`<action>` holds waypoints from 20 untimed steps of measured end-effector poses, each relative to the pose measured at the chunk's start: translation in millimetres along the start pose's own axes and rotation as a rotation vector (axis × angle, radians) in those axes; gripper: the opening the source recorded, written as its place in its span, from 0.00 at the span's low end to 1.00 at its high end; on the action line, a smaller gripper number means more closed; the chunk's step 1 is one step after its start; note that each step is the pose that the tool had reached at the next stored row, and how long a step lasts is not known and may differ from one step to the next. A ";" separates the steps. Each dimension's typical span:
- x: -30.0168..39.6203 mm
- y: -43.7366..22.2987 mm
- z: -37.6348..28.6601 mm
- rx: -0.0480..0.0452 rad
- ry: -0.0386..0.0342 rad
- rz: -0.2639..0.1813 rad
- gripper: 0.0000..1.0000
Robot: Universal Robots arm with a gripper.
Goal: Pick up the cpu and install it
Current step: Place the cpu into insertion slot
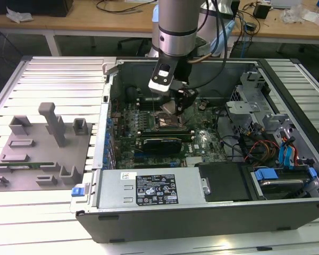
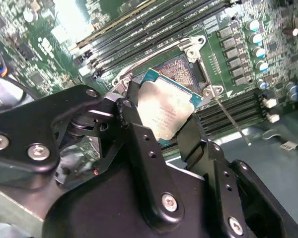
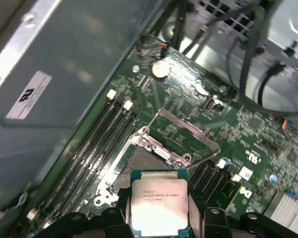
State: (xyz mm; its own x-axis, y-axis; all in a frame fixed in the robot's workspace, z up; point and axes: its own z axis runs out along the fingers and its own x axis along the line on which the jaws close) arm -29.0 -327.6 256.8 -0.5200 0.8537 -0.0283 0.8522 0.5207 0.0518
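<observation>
My gripper hangs inside the open computer case, shut on the cpu. In both wrist views the cpu is a flat square chip with a pale silver top and a green edge, clamped on two opposite sides between the black fingers. It is held tilted a little above the motherboard's socket and not seated in it. The socket's metal frame stands swung open beside the dark centre.
Memory slots run along one side of the socket and the case wall rises close behind them. Cables and drive bays fill the exterior view's right. A grey tray with a green memory stick lies on the exterior view's left.
</observation>
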 end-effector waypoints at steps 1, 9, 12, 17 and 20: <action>0.0 0.0 0.1 0.0010 -0.0018 0.034 0.55; 0.0 0.0 0.7 0.0057 -0.0104 0.201 0.55; 0.0 -0.1 0.9 0.0075 -0.0135 0.260 0.55; 0.0 -0.1 1.5 0.0105 -0.0192 0.368 0.55; 0.1 -0.1 1.7 0.0121 -0.0220 0.423 0.55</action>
State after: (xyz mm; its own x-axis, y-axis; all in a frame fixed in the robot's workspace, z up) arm -29.0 -327.6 255.0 -0.1225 0.9921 -0.0284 0.9910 0.1239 0.0517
